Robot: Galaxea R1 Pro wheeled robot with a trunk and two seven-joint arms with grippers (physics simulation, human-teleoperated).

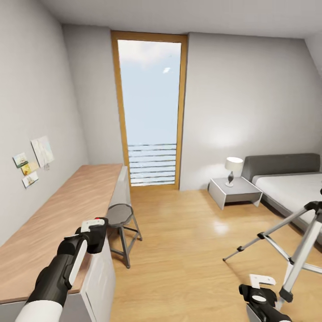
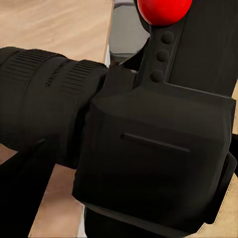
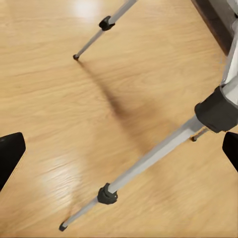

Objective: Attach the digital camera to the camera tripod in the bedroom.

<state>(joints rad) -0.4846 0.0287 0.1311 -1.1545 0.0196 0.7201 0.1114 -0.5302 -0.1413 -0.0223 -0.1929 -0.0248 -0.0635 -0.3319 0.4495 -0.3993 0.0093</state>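
Observation:
The black digital camera (image 1: 99,235) with its small red button is held in my left gripper (image 1: 95,231), which is shut on it above the front end of the wooden counter. Up close in the left wrist view, the camera body (image 2: 153,148) and its ribbed lens point sideways, the red button (image 2: 163,9) at the frame's edge. The camera tripod (image 1: 296,250) stands on the wood floor at the right, silver legs spread, its head cut off by the frame edge. My right gripper (image 1: 261,288) hangs open low beside the tripod's legs (image 3: 153,158), holding nothing.
A long wooden counter (image 1: 53,223) runs along the left wall, with a round grey stool (image 1: 120,217) beside it. A grey bed (image 1: 290,185) and a white nightstand (image 1: 235,191) with a lamp stand at the right. A tall window is set in the far wall.

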